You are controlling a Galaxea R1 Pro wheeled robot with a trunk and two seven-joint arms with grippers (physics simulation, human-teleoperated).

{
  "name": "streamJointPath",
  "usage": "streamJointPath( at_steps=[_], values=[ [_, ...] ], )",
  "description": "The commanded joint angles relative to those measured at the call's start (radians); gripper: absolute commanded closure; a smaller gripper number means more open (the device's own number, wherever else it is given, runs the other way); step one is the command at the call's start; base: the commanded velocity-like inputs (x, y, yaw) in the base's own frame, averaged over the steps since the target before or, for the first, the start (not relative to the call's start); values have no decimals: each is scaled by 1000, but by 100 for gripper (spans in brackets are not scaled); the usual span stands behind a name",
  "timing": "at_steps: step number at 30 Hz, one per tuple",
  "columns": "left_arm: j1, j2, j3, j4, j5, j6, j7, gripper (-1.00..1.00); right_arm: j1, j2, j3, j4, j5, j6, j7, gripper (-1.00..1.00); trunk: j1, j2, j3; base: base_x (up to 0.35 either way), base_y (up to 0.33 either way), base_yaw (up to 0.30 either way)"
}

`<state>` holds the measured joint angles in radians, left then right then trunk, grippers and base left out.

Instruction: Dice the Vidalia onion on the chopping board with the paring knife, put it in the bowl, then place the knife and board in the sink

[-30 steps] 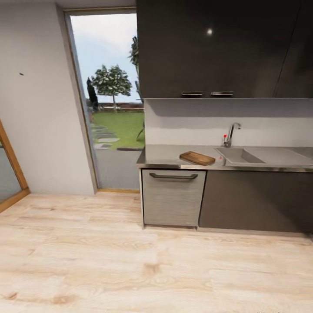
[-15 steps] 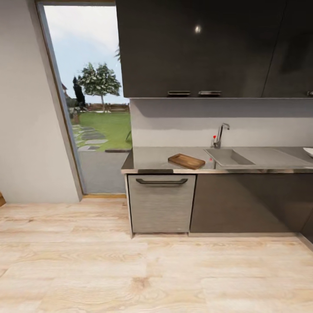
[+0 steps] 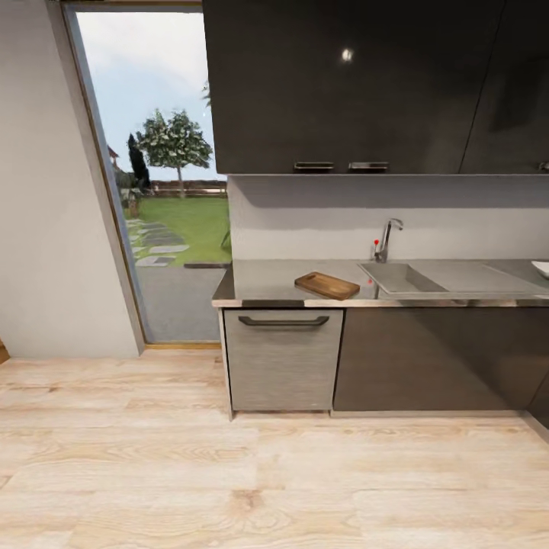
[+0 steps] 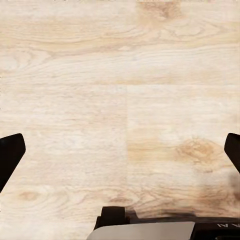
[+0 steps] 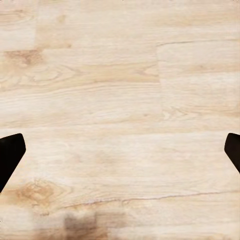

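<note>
Sink (image 3: 402, 277) lies in the countertop ahead of you, just right of the chopping board (image 3: 327, 285), while both end effectors, left end effector (image 4: 120, 150) and right end effector (image 5: 120, 150), hang spread apart over planks

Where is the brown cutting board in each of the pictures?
Head view: the chopping board lies on the countertop, just left of the sink.
Left wrist view: this camera looks down at the plank floor, between the wide-apart fingers of the left gripper.
Right wrist view: this one looks at the plank floor too, between the wide-apart fingers of the right gripper.
Shared landmark: the plank floor, which fills the lower part of the head view.
</note>
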<state>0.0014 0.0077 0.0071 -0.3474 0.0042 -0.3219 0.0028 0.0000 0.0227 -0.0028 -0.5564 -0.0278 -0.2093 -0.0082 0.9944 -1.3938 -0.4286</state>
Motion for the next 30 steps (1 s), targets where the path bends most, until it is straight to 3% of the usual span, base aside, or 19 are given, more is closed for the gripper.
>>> streamJointPath(
  at_steps=[1,30],
  values=[
    [0,0,1,-1,0,-2,0,-100,0,0,0,0,-3,-2,-1,-100,-4,7,2,0,0,0],
    [0,0,2,-4,0,-2,2,-100,0,0,0,0,-3,-2,-1,-100,-115,210,93,0,0,0]
  ],
)
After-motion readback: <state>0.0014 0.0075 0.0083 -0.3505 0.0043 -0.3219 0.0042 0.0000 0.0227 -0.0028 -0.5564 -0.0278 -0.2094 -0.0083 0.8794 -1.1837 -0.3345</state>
